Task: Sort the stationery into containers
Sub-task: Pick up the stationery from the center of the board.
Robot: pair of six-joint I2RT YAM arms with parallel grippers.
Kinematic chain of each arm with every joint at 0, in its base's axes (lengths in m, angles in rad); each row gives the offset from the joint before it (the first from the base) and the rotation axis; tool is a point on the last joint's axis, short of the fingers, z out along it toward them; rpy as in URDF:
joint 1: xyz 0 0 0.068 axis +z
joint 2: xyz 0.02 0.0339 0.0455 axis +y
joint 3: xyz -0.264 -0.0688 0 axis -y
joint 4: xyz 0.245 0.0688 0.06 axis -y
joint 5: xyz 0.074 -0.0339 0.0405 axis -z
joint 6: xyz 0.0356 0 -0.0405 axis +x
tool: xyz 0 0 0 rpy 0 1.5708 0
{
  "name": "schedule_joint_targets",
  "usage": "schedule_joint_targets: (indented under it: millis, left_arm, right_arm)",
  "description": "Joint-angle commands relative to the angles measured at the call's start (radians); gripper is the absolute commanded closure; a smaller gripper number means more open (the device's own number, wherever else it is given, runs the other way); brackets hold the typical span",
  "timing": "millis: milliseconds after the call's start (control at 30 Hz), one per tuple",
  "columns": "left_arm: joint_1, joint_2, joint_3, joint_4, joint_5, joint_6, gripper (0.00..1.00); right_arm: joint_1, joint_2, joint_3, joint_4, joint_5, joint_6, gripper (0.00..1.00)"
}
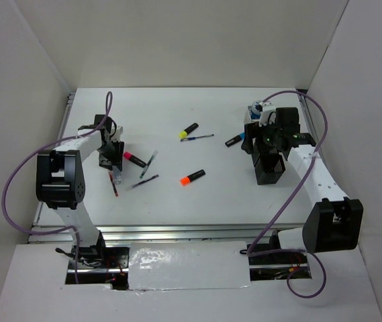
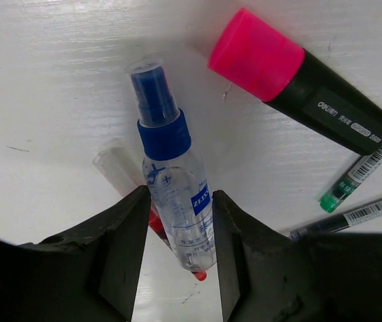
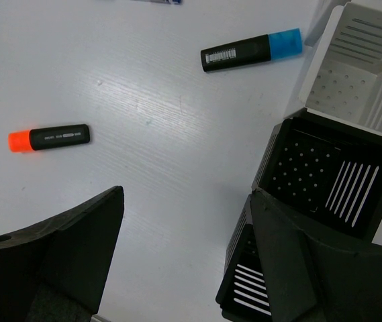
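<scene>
My left gripper (image 2: 180, 228) is closing on the small clear bottle (image 2: 177, 188) with a blue spray cap; a red pen (image 2: 152, 221) lies under it. In the top view this gripper (image 1: 112, 161) is at the left of the table. A pink-capped highlighter (image 2: 298, 77) lies just right of it. My right gripper (image 3: 187, 201) is open and empty, raised beside two black mesh bins (image 3: 331, 174) and a white bin (image 3: 358, 67). Orange-capped (image 3: 50, 137) and blue-capped (image 3: 251, 51) highlighters lie on the table. A yellow-capped highlighter (image 1: 188, 129) lies mid-table.
Thin pens lie near the left gripper (image 2: 362, 171) and mid-table (image 1: 197, 137). A blue-white tape roll (image 1: 256, 106) sits at the back by the bins. A black bin (image 1: 270, 171) stands nearest the right arm. White walls enclose the table (image 1: 177, 201).
</scene>
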Motion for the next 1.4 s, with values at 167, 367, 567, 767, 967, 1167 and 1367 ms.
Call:
schedule_joint_targets:
  millis: [167,367,567,767,967,1167,1367]
  left_arm:
    - [-0.060,0.005,0.024,0.006,0.022,-0.013,0.47]
    - [-0.059,0.043,0.033,-0.004,0.027,-0.028,0.47]
    - [-0.060,0.055,0.019,0.003,0.053,-0.030,0.48]
    - [-0.051,0.004,0.016,0.009,0.111,-0.019,0.59]
    - [-0.031,-0.237,0.007,0.065,0.283,-0.036,0.68]
    - [-0.062,-0.475,0.025,0.180,0.514,-0.083,0.74]
    - [-0.168,-0.618,-0.068,0.387,0.777,-0.174,0.80]
  right_arm:
    - [0.013,0.020,0.047,0.039,-0.003,0.009,0.18]
    - [0.016,0.026,0.058,0.033,0.000,0.008,0.18]
    - [0.022,0.034,0.072,0.028,-0.002,0.014,0.18]
    - [0.034,0.025,0.104,0.020,-0.017,0.028,0.18]
    - [0.042,-0.029,0.152,0.020,-0.075,0.075,0.19]
    - [0.066,-0.099,0.222,0.045,-0.179,0.144,0.18]
    - [0.109,-0.139,0.267,0.122,-0.377,0.276,0.16]
